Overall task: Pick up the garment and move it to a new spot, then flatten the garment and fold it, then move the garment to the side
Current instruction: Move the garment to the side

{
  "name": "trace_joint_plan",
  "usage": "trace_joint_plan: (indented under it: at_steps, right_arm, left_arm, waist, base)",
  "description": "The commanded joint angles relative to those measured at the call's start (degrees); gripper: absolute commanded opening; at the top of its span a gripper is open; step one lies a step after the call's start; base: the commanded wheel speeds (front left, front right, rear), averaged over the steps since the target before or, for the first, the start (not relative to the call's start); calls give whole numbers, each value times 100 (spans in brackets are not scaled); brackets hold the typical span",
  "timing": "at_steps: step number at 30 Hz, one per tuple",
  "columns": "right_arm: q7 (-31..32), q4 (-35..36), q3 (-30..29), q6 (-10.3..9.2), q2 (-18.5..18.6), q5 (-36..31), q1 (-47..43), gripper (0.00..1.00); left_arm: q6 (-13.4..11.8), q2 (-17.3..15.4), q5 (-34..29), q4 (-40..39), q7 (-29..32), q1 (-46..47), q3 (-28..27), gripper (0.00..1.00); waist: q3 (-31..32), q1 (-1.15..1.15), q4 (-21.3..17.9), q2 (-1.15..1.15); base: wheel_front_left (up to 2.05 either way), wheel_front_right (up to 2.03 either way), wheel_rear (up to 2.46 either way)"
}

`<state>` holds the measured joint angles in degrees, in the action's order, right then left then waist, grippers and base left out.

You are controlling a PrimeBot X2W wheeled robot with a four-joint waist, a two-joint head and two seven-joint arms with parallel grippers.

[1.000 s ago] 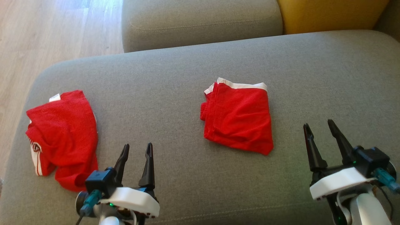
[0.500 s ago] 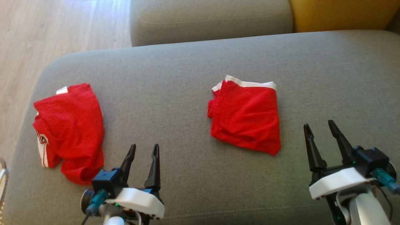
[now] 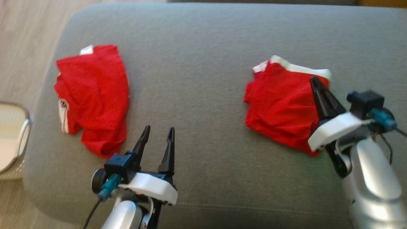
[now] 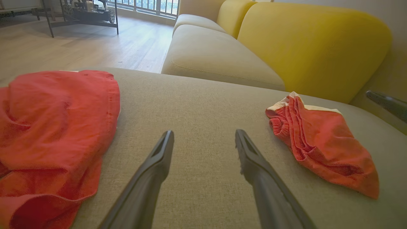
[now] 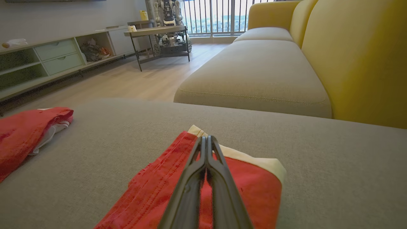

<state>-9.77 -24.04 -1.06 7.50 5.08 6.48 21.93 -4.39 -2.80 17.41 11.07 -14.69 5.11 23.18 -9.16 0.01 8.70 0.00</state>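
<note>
Garment (image 3: 279, 105), red and folded, lies on the sofa (image 3: 197, 63) at the right of your head view, beneath the right gripper (image 3: 314, 83); a second garment (image 3: 95, 92) lies well to its left. In the left wrist view, your left gripper (image 4: 203, 133) is spread wide and empty over bare sofa. In the right wrist view, the right gripper's fingers are pressed together over the garment; you cannot tell whether they pinch cloth.
</note>
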Motion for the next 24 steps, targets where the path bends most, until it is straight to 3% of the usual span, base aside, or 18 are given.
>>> trace_joint_plan:
  at_steps: [1, 10, 24]
  right_arm:
    - [25, -66, 100, -1, 95, -6, 374, 0]
    - [-142, -1712, -30, -1, 352, -216, 1349, 0]
    - [-466, -3037, 253, -1, 354, -271, 1969, 0]
  left_arm:
    - [-40, -8, 38, -200, -30, 301, -113, 100]
    - [-195, -8, 241, -292, -30, 507, 67, 100]
    - [-289, -8, 315, -290, -30, 635, 178, 100]
  waist:
    - [-334, -1, 380, 0]
    - [-723, -1, 907, 0]
    - [-873, -1, 1007, 0]
  base:
    - [0, 0, 0]
    - [0, 0, 0]
    - [0, 0, 0]
